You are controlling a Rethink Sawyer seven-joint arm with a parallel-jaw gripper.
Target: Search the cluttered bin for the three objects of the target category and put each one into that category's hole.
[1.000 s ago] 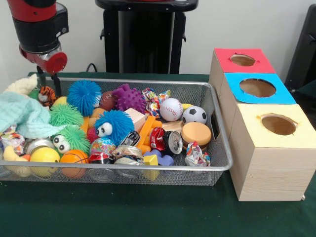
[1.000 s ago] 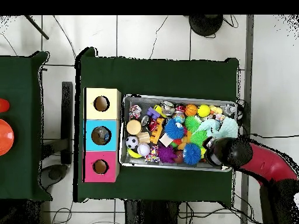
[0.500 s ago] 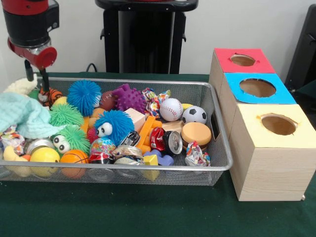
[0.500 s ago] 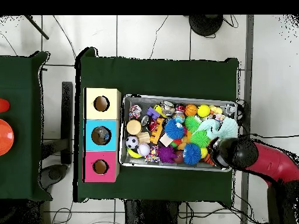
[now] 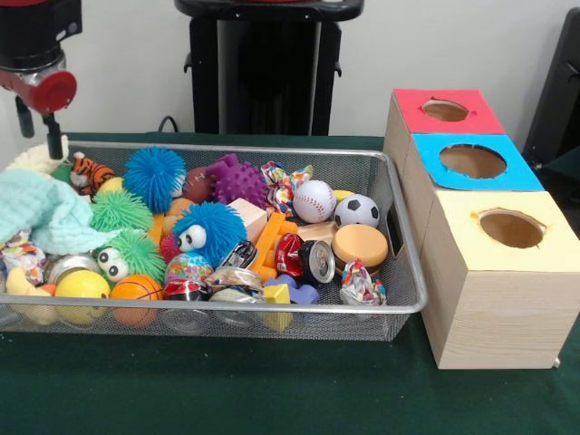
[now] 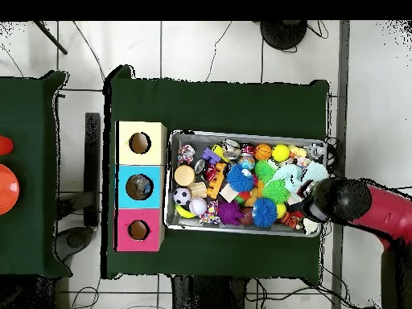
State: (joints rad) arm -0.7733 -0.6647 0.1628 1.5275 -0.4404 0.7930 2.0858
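Note:
A wire mesh bin (image 5: 400, 272) holds a jumble of toys: a baseball (image 5: 314, 200), a soccer ball (image 5: 356, 210), a small basketball (image 5: 136, 288), a blue spiky ball (image 5: 154, 177), a purple spiky ball (image 5: 237, 179), crushed cans (image 5: 308, 258), wooden blocks and a tiger plush (image 5: 89, 169). My gripper (image 5: 36, 131) hangs above the bin's far left corner, open, with nothing between its fingers. In the overhead view the arm's wrist (image 6: 342, 201) covers the gripper at the bin's right end (image 6: 322, 189).
Three wooden boxes with round holes stand in a row beside the bin: red (image 5: 412, 104), blue (image 5: 433, 168), yellow (image 5: 462, 237). A teal cloth (image 5: 41, 213) lies heaped at the bin's left end. A black stand (image 5: 263, 72) rises behind the bin.
The gripper has risen and moved left in the front view, from over the tiger plush to the bin's corner. Overhead, the wrist slid right past the bin's end. The toys have not moved.

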